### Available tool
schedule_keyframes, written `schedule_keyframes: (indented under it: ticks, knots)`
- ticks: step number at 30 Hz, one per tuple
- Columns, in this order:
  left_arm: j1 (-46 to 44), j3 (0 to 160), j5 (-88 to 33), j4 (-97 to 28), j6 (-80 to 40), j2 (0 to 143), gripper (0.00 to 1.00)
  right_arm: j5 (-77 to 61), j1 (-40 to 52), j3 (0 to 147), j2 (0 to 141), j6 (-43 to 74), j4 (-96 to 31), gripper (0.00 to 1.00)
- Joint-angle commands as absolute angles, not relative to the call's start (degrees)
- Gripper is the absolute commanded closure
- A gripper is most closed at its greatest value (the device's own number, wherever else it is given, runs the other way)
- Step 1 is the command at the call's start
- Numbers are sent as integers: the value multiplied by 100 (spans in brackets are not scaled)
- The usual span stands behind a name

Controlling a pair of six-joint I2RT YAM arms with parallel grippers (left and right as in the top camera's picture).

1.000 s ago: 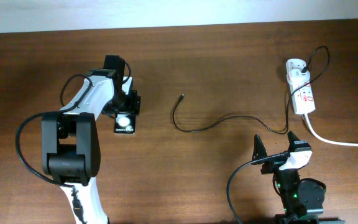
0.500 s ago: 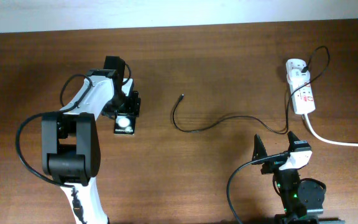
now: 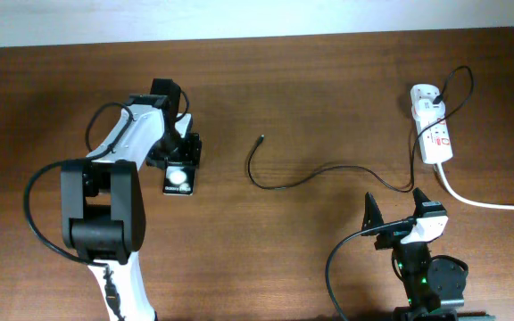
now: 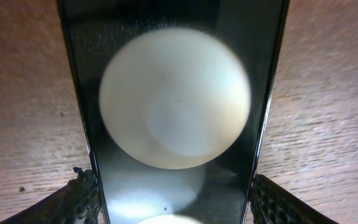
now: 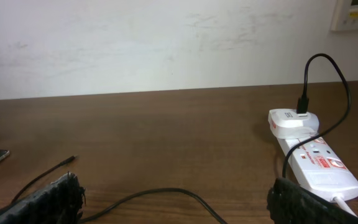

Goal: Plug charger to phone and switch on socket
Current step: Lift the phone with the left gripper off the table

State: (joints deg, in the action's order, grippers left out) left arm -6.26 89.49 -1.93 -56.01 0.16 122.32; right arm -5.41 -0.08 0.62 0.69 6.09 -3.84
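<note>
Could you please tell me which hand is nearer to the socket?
Right. The right hand sits open just short of the socket; the left hand grips the phone far across the table.

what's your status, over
Left claw part open on phone. Right claw open, empty. Charger cable's free end lies apart from phone. Nothing between them.

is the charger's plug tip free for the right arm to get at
Likely yes: the right gripper is open and empty, and the plug tip lies uncovered on the table, nothing on or around it.

Left fingers part open; right fingers spread wide
</note>
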Motion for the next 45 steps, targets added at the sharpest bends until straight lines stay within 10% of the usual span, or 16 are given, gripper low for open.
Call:
schedule_keyframes:
  ticks: [1,30,45]
  knots:
    - [-624,9421,-193,-5804,-60,12278,29,-576,-36,32,21,644,-410,1]
    - [-1035,9126,412,-5505,-447,12556,3,-576,-36,32,21,644,-410,1]
    - [-1007,9636,797,-5927,-1109,12569,8,-576,-36,32,21,644,-410,1]
